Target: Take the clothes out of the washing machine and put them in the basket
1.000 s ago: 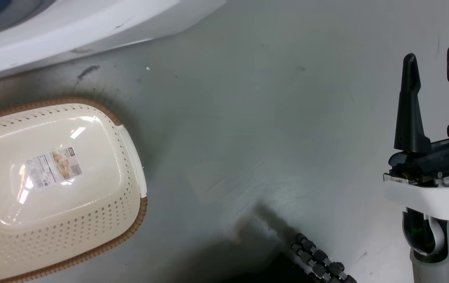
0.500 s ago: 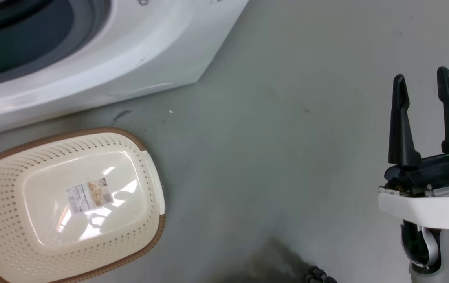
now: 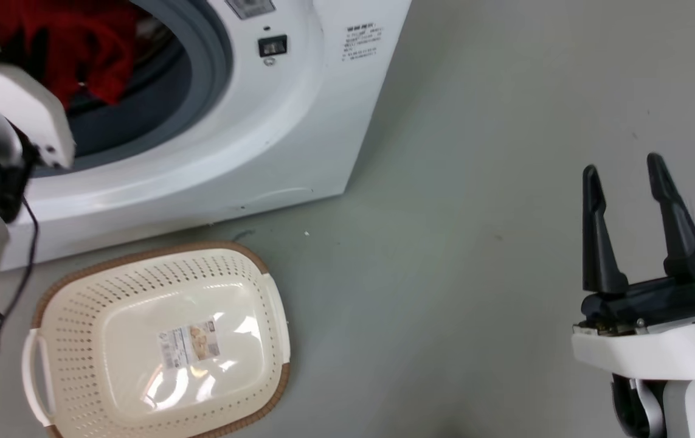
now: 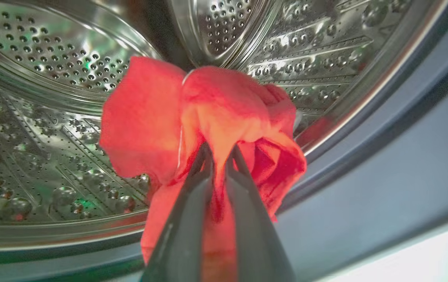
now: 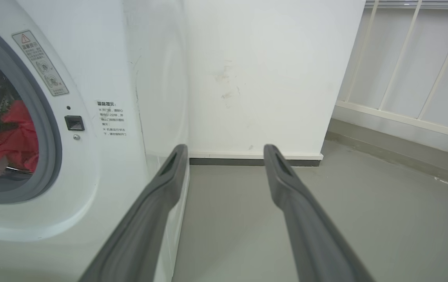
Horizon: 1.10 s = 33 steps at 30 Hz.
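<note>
Progress check: left gripper (image 4: pixel 220 154) is clamped on a bunch of the red jersey (image 4: pixel 208 109), fingers nearly together w/ fabric squeezed btwn them. The jersey is inside the washing machine (image 3: pixel 298 121), bunched up in front of the steel drum (image 4: pixel 51 58) and close to the grey gasket (image 4: pixel 365 156). So grab = done imo, pull-out = not yet.

The basket (image 3: pixel 67 316) sits on the floor (image 3: pixel 444 274) just in front of the washer, below the opening. No clothes in it yet, just a sticker on the bottom.

The right gripper (image 3: pixel 622 165) hangs off to the side over the floor, fingers spread wide, holding nothing, well apart from washer and basket.

Left to do: get the jersey out past the gasket, bring it down over the basket, let go. Prob about a third done. Can't tell if the jersey's lower part is dragging on the drum, it's hidden behind the fingers.
</note>
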Available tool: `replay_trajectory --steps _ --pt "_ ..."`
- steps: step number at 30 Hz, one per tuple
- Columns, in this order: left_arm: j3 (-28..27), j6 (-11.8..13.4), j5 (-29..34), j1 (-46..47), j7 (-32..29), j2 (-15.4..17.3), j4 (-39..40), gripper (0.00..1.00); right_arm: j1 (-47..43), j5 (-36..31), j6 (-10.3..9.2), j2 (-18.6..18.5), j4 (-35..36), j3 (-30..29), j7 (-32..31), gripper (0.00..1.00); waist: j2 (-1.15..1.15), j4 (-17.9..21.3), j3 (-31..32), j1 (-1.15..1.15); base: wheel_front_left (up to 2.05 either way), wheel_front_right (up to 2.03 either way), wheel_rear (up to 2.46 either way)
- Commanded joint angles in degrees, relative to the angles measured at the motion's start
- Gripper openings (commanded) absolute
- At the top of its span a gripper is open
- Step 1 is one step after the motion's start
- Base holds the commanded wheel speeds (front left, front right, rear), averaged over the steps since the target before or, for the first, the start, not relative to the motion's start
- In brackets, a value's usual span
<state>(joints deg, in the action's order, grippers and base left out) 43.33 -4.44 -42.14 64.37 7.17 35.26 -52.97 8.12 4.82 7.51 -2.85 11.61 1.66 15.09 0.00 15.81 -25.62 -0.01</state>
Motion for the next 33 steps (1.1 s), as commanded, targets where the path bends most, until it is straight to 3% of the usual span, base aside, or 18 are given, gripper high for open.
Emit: replay_trajectory --steps 1,7,13,23,33 --pt "-0.29 0.69 -0.35 -2.00 1.98 -0.87 0.27 0.00 -1.15 -0.43 -0.04 -0.05 -0.25 0.07 0.12 1.00 0.00 -1.62 2.93 0.01 0.00 0.00 0.00" --pt "-0.65 3.52 -0.33 -8.99 7.03 -3.32 2.47 0.00 -4.08 -1.93 -0.04 -0.04 -1.26 -0.04 0.12 1.00 0.00 -3.57 8.18 0.01 0.00 0.00 0.00" --pt "-1.59 7.13 1.01 -16.92 8.08 -4.42 8.63 0.00 -7.29 -2.87 -0.04 -0.05 -2.11 -0.21 0.12 1.00 0.00 -5.55 13.17 0.01 0.00 0.00 0.00" --pt "-5.42 12.75 4.32 -31.70 8.16 -3.63 23.41 0.00 -11.18 -4.28 -0.04 -0.04 -3.13 -0.35 0.12 1.00 0.00 -7.80 19.61 0.01 0.00 0.00 0.00" --pt "-3.36 15.76 4.79 -45.31 8.11 -2.05 32.87 0.00 -14.64 -4.85 -0.04 -0.04 -3.70 -0.39 0.12 1.00 0.00 -9.31 24.47 0.01 0.00 0.00 0.00"
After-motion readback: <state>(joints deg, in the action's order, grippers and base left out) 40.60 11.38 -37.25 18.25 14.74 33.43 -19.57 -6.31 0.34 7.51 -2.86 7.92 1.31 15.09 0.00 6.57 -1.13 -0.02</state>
